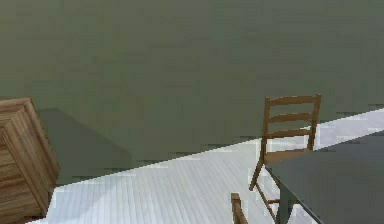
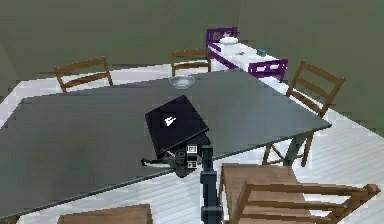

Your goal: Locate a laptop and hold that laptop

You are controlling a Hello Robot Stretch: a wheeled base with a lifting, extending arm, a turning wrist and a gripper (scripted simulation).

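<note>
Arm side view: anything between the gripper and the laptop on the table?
Nothing visible. The gripper is at the near edge of the laptop, which lies on the dark table. The bowl lies beyond the laptop. Contact can't be told.

- Dark table (image 2: 60, 130): wide bare top on either side of the black laptop (image 2: 178, 124); small bowl (image 2: 182, 83) near the far edge.
- Wooden chair (image 2: 275, 195) just beside the arm (image 2: 207, 190); 4 more ring the table.
- Forward view: open pale floor (image 1: 150, 185), wooden cabinet (image 1: 22, 150) at left.
</note>
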